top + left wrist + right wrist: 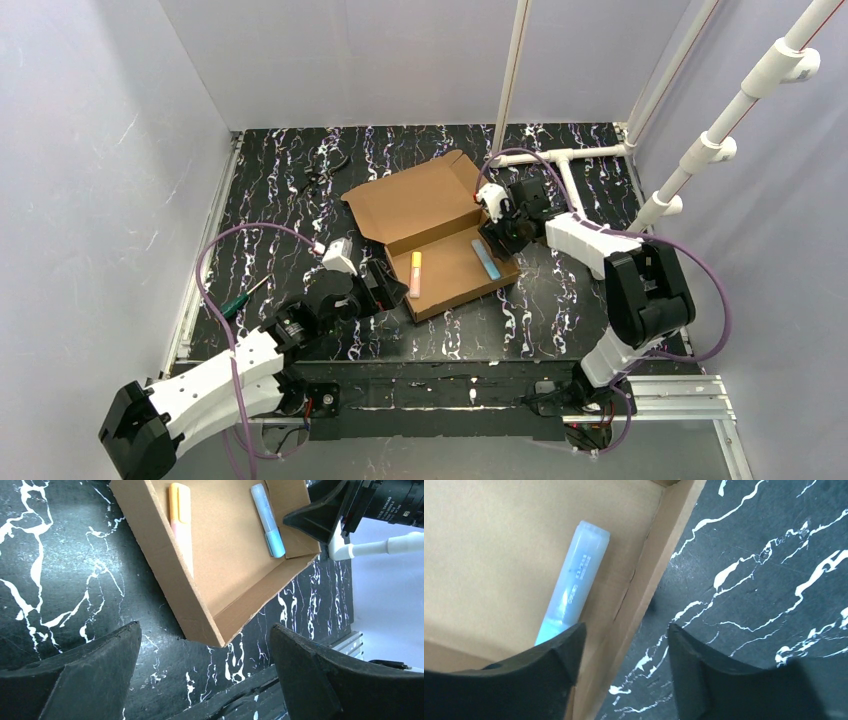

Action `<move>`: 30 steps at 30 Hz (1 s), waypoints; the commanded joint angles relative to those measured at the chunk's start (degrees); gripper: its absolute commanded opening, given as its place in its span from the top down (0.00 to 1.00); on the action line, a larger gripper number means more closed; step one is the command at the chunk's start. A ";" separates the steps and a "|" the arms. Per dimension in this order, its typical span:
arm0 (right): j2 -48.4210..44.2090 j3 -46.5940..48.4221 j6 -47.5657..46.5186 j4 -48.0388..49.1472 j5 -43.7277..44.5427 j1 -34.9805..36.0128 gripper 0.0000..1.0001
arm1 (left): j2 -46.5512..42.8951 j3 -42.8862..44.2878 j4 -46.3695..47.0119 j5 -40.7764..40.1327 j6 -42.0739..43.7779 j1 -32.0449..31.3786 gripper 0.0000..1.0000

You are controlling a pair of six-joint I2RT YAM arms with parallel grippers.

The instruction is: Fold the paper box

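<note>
The right pincer (624, 630) stands released astride the right-hand side wall of a plain brown cardboard mailer box (455, 275), one black finger (549, 675) over the box floor and the other over the bench outside, with a strip of bench showing between the wall and the outer finger. Just ahead of the inner finger, a pale blue plastic highlighter pen (574, 585) lies on the box floor close to that wall. The left pincer (205, 645), jaws spread wide and holding nothing, hangs over the bench just off the box's near left corner. Further in from that corner, an orange-and-pink highlighter pen (415, 273) lies on the box floor near the left wall, well apart from the blue one. The box sits near the middle of the black bench with white marble veining (270, 190), its tray walls standing and its lid panel (415, 200) folded open toward the far side. On the bench to the left arm's side lies a green-handled tool (238, 300), while a white plastic pipe frame (560, 155) rises at the far right corner.
</note>
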 commanded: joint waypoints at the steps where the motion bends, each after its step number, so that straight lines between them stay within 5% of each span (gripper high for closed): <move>1: 0.07 -0.40 4.42 7.11 5.41 1.05 0.41 | -1.16 0.54 -3.61 -3.06 0.43 0.33 0.02; 5: -1.47 -2.93 6.42 9.23 5.30 1.07 0.74 | -0.33 1.27 -3.85 -4.38 1.69 0.30 0.02; 9: -4.17 -6.59 9.32 11.78 4.36 1.07 0.94 | 0.41 5.28 -6.63 -7.20 6.03 0.80 0.02; 12: -6.08 -9.15 10.73 13.65 3.16 1.24 0.99 | -0.06 8.20 -7.29 -4.95 8.92 5.03 0.02; 17: -6.89 -9.48 13.85 14.32 -1.67 1.69 0.99 | -0.14 7.82 -6.47 11.16 4.13 21.49 0.02; 25: -8.77 -9.10 12.18 13.37 -9.27 1.57 0.29 | 1.41 2.72 -4.80 15.29 -8.89 25.17 0.02; 30: -12.66 -9.77 7.85 10.90 -13.91 -0.62 0.09 | 6.66 1.12 4.01 17.81 -13.05 29.06 0.04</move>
